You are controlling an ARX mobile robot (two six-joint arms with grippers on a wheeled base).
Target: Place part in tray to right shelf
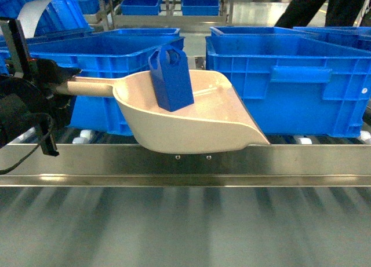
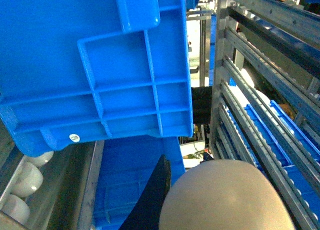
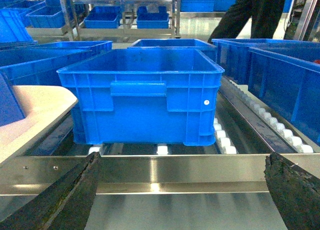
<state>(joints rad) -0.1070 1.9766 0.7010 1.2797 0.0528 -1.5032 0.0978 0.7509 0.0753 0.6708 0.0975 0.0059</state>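
The beige tray [image 1: 191, 119] hangs level over the steel front rail of the right shelf [image 1: 185, 163]. Its wide lip points right and toward me. The small blue part [image 1: 171, 76] stands upright inside the tray. My left gripper [image 1: 61, 86] is shut on the tray's handle at the left. In the left wrist view one black finger [image 2: 156, 192] lies beside the rounded beige tray [image 2: 225, 197]. My right gripper [image 3: 182, 190] is open and empty, low in front of the shelf rail [image 3: 165, 170]. The tray [image 3: 35, 110] and the part [image 3: 7, 103] show at the right wrist view's left edge.
Two large blue crates [image 1: 290, 81] [image 1: 110, 64] stand on the shelf's white rollers just behind the tray. More crates sit on racks farther back. A person in dark clothes [image 1: 316, 6] stands at the back right. A blue crate [image 2: 100, 65] fills the upper left of the left wrist view.
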